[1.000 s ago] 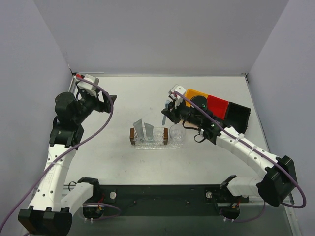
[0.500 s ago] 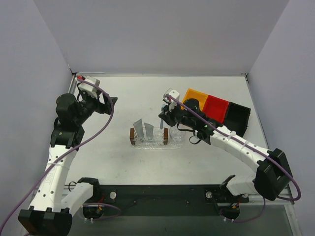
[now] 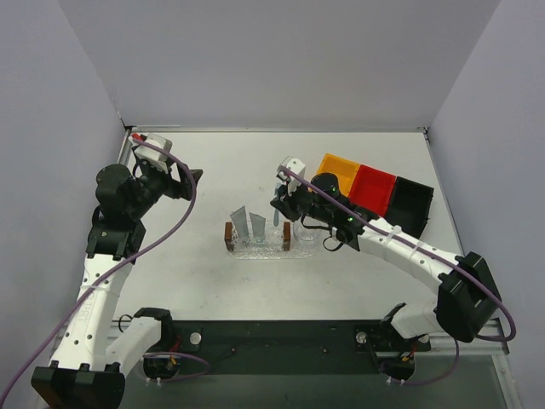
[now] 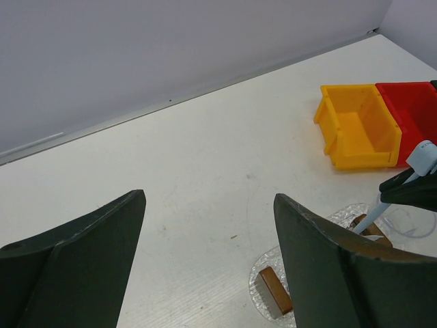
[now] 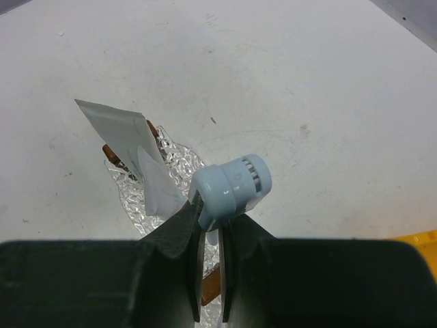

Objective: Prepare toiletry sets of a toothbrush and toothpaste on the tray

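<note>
The transparent bumpy tray (image 3: 268, 250) lies mid-table with two silvery toothpaste tubes (image 3: 241, 223) (image 3: 257, 226) standing on it. My right gripper (image 3: 280, 207) hangs over the tray's right end, shut on the pale blue toothbrush (image 3: 279, 198). In the right wrist view the toothbrush's capped end (image 5: 232, 184) sticks out above the shut right gripper (image 5: 212, 213), with the tubes (image 5: 113, 126) and tray (image 5: 174, 160) beyond. My left gripper (image 3: 192, 178) hovers open and empty far left of the tray; its wrist view shows the left gripper (image 4: 208, 205) over bare table, the tray's end (image 4: 265, 259) low right.
Brown blocks (image 3: 228, 235) (image 3: 287, 236) sit at the tray's two ends. A clear round cup (image 3: 306, 234) stands just right of the tray. Yellow (image 3: 339, 169), red (image 3: 375, 187) and black (image 3: 412, 204) bins line the back right. Walls enclose the table.
My right gripper has lowered the toothbrush a little, over the tray's right end. The left arm has barely moved.
</note>
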